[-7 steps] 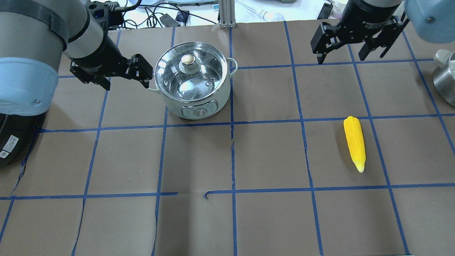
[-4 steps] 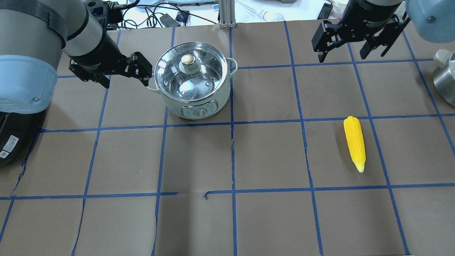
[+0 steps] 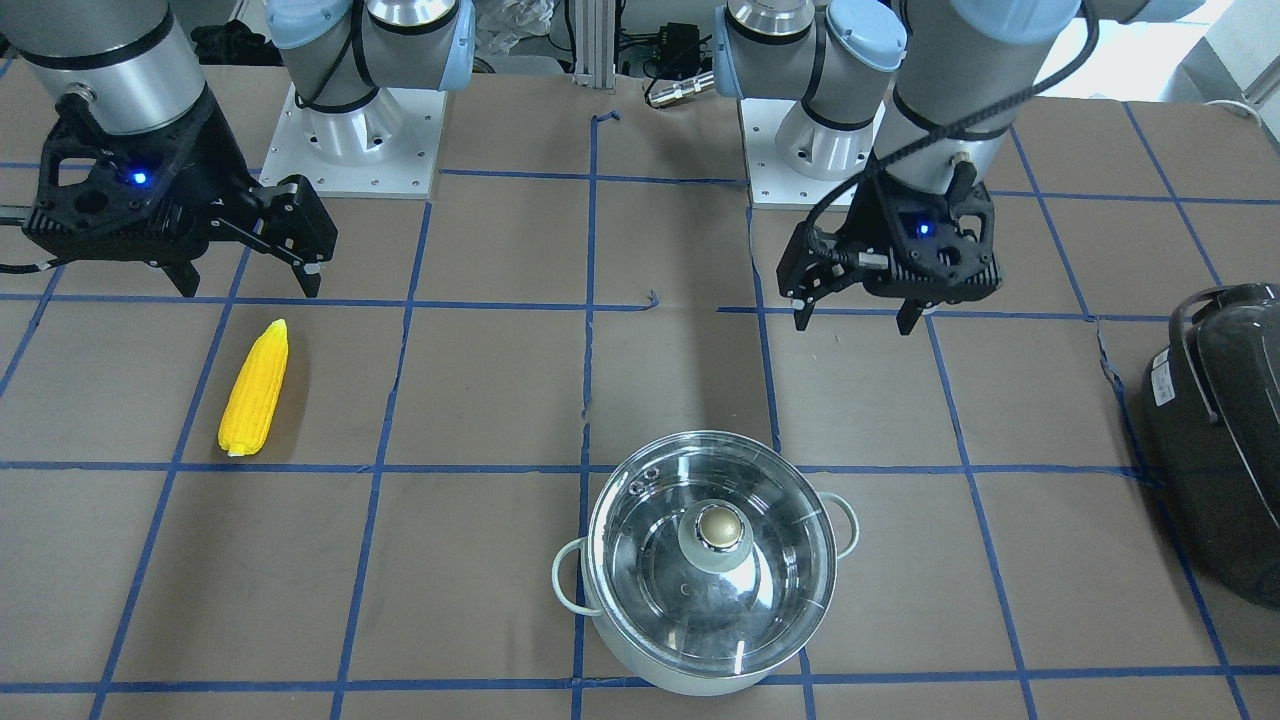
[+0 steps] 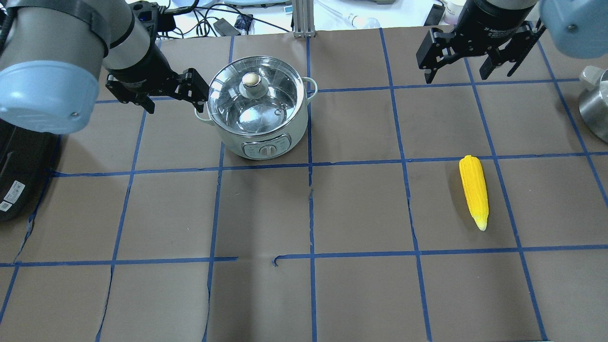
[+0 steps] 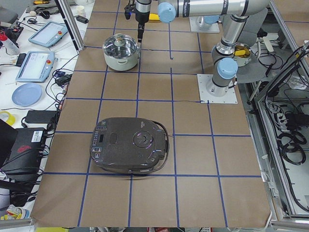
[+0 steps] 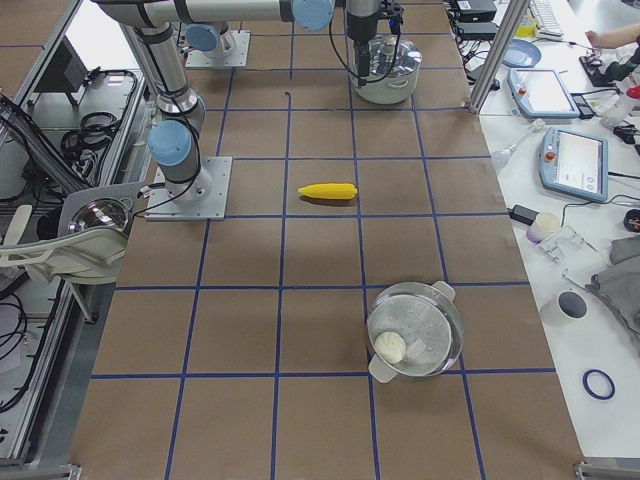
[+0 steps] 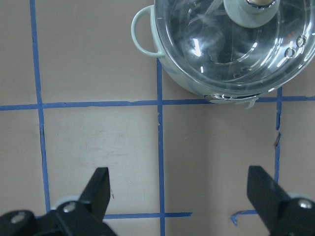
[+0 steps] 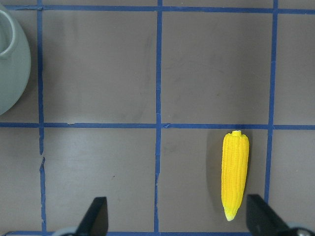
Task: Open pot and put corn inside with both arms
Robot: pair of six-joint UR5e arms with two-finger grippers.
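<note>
One pot, pale mint outside and shiny steel within, upright on the desk, a little left of centre in the overhead view. Glass lid seated on the rim, metal knob at its middle: closed. Two small loop handles at the sides, a control panel on the wall facing the overhead camera.

One yellow corn cob flat on the desk, well apart from the pot, in the right half of the overhead view, inside a single taped square, pale pointed tip toward that view's bottom edge. Touched by nothing.

Left fingers spread wide apart and empty, raised above the desk just beside the pot's left handle in the overhead view. From the left wrist camera, pot at the top edge, ahead of both black tips, bare desk between them.

Right fingers spread wide apart too, empty, hanging high over the far right of the desk, well apart from the corn cob. From the right wrist camera, cob lying lengthwise between the two tips, nearer that view's right-hand one, with a sliver of the pot at the upper left.

Brown paper over the desk, crossed by blue tape lines in a grid. Large dark grey cooker at the desk's left end, lid shut. Open steel pot with a pale round thing inside at the right end.
</note>
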